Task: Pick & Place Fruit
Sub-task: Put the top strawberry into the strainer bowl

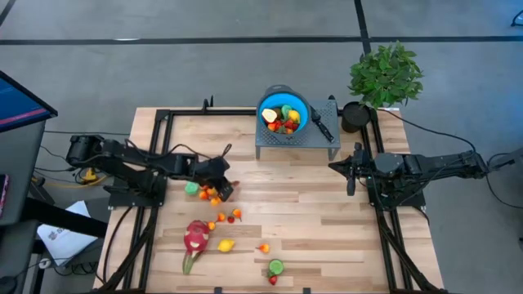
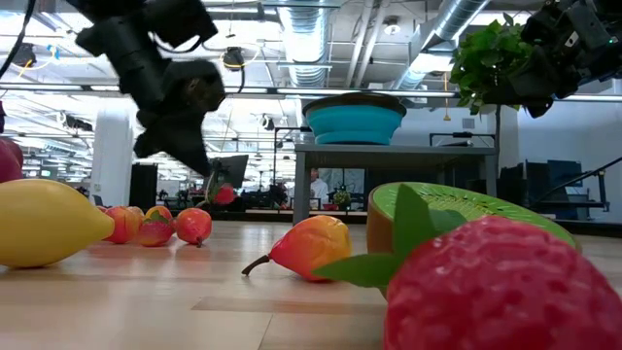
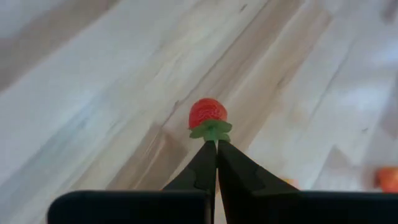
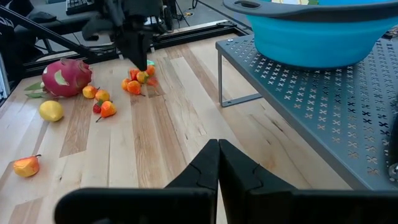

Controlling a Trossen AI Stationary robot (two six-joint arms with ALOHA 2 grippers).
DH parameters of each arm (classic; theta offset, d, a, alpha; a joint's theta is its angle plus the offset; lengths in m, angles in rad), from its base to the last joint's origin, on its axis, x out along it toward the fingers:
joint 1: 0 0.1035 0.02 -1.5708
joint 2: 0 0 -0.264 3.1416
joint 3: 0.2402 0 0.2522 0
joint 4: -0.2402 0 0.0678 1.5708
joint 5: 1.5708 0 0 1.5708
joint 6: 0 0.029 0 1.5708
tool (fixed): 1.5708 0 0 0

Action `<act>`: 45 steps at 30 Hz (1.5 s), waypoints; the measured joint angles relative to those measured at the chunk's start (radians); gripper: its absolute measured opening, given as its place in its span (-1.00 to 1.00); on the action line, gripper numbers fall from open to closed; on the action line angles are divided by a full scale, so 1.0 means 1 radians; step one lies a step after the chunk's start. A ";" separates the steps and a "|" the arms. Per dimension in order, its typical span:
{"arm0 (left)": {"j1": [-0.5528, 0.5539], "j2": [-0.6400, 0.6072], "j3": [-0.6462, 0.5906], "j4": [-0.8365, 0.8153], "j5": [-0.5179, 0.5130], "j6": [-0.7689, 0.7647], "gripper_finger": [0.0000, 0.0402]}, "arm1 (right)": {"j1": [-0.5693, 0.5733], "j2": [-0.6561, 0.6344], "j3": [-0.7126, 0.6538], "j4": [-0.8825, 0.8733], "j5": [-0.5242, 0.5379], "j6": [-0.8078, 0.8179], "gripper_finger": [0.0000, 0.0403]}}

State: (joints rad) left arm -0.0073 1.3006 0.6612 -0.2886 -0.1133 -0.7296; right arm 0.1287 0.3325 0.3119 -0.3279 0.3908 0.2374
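Note:
My left gripper [image 1: 225,191] is shut on a small red strawberry [image 3: 207,114], left of the table's middle. The strawberry hangs above the wood in the low view [image 2: 224,194]. Just below and beside the gripper lies a cluster of small orange and red fruits [image 1: 214,196], with a green fruit [image 1: 192,188] next to them. Nearer the front edge lie the pink dragon fruit [image 1: 195,237], a yellow lemon [image 1: 226,245] and several more small fruits. My right gripper [image 4: 217,149] is shut on nothing and waits at the table's right side [image 1: 352,175]. My left gripper pinches the strawberry's green leafy cap [image 3: 211,131] between its two fingertips. The fingers slant downward from the table's left. The red body sticks out beyond the fingertips, and the whole fruit is clear of the table.
A blue bowl [image 1: 283,113] holding fruit stands on a grey perforated stand [image 1: 304,140] at the far middle, with a black-handled knife [image 1: 322,124] beside it. A potted plant [image 1: 384,73] stands at the far right. A kiwi half [image 1: 275,266] and an orange fruit [image 1: 263,247] lie near the front.

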 joint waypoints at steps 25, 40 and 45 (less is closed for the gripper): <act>0.208 0.000 0.285 0.324 0.094 0.416 -0.99 | -0.001 0.000 0.000 0.001 0.161 0.000 -1.00; 0.320 0.130 0.440 0.539 0.084 0.647 -0.99 | -0.001 0.000 0.000 0.001 0.161 -0.012 -1.00; 0.340 0.236 0.514 0.535 0.079 0.655 -0.99 | -0.015 0.001 0.000 -0.002 0.161 -0.019 -1.00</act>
State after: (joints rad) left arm 0.3331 1.5363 1.1755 0.2461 -0.0348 -0.0748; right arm 0.1136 0.3332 0.3119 -0.3294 0.5519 0.2184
